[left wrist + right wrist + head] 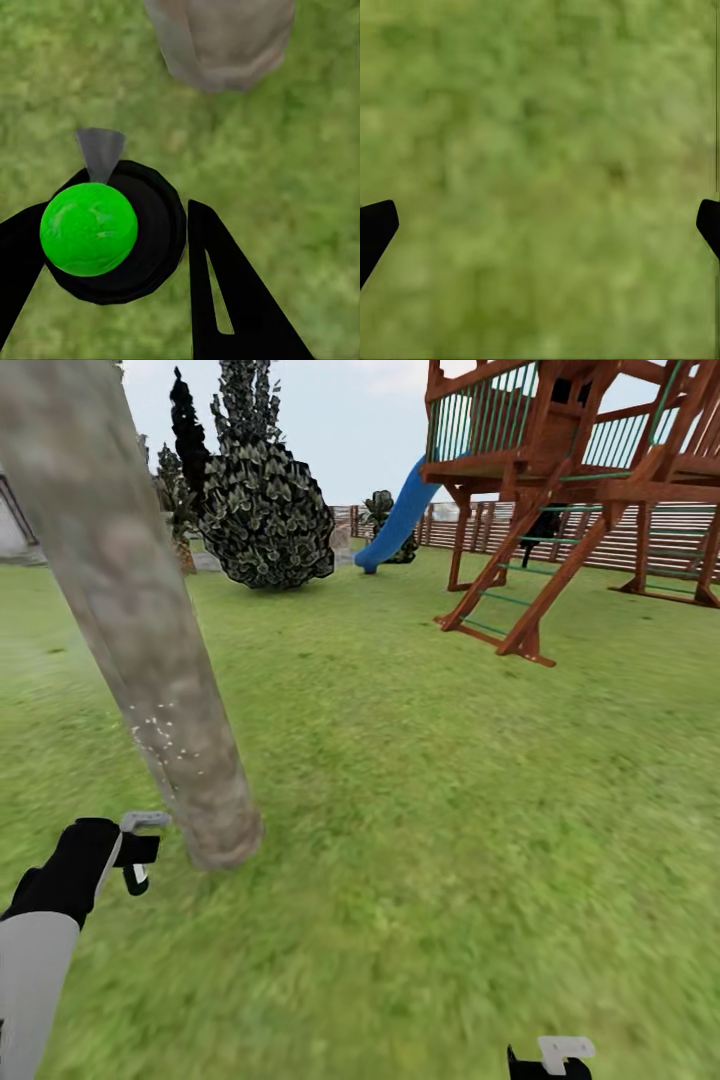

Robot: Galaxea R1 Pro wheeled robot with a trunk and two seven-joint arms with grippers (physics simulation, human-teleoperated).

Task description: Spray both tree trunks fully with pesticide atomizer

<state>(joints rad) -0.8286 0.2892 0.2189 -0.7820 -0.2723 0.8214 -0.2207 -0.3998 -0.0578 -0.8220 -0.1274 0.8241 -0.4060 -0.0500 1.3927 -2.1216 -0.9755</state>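
We hold the pesticide atomizer [97, 225] clamped between the fingers [232, 300] of our left gripper [138, 852] just beside the foot of the tree trunk [150, 650], its pale grey trigger head turned toward the bark. Whitish specks of pesticide [160, 735] dot the lower trunk above the gripper. In the left wrist view the atomizer's bright green cap sits inside its dark round body, the grey nozzle aimed at the trunk's base [221, 41] across a short strip of grass. Our right gripper [552, 1060] hangs over the grass floor [430, 840] well away from the trunk, its fingers [375, 229] spread wide and empty. Beyond the trunk stand a dark shrub [265, 515], a blue slide [400, 515] and a wooden play tower [570, 490] before the slat fence [660, 535].
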